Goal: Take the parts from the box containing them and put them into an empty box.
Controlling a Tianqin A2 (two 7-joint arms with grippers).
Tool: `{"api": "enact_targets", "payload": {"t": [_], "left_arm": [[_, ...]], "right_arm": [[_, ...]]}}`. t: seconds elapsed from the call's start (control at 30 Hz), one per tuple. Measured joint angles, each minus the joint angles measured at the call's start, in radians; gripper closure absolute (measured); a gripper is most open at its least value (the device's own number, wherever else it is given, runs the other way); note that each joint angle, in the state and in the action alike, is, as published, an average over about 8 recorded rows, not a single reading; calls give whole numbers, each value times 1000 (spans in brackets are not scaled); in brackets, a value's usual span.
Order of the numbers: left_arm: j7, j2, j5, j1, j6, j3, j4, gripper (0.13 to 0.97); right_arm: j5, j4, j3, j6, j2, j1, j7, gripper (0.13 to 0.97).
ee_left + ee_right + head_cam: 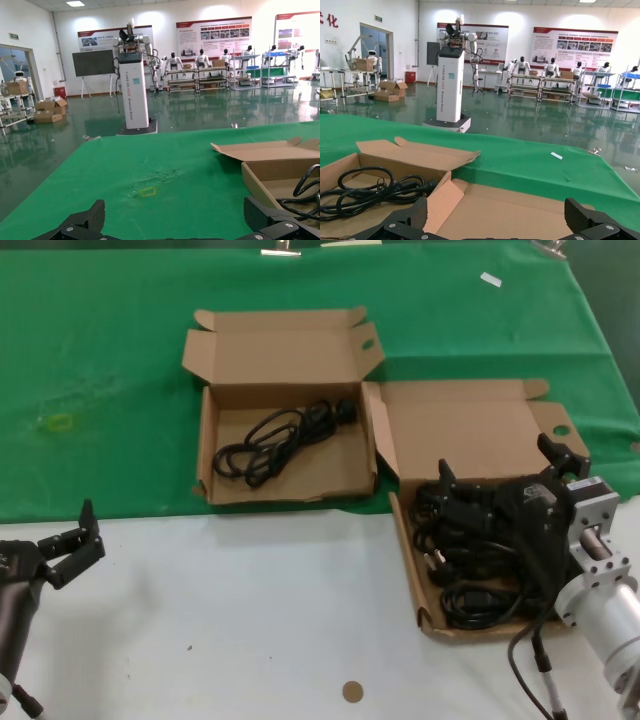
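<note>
Two brown mailer boxes lie open, the left on the green cloth, the right mostly on the white table. The right box (408, 550) holds several coiled black power cords (470, 540). The left box (335, 475) holds one cord (280, 440) on its brown floor; that cord also shows in the right wrist view (370, 192) and the left wrist view (305, 195). My right gripper (500, 462) is open and empty, just above the cords in the right box, facing its raised lid (520, 210). My left gripper (75, 548) is open and empty over the white table at the near left.
The near table is white (250, 610) with a small brown disc (352, 691) on it. The green cloth (100, 360) covers the far part, with a yellow mark (60, 422) and a white scrap (490, 279). My own black cable (530, 660) hangs by the right arm.
</note>
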Motion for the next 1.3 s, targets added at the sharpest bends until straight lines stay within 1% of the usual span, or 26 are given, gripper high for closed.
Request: {"api": "enact_targets", "payload": {"t": [1.3], "left_arm": [[0, 0, 0, 0, 0, 0, 0, 132]], "right_arm": [[0, 0, 0, 0, 0, 0, 0, 129]]}}
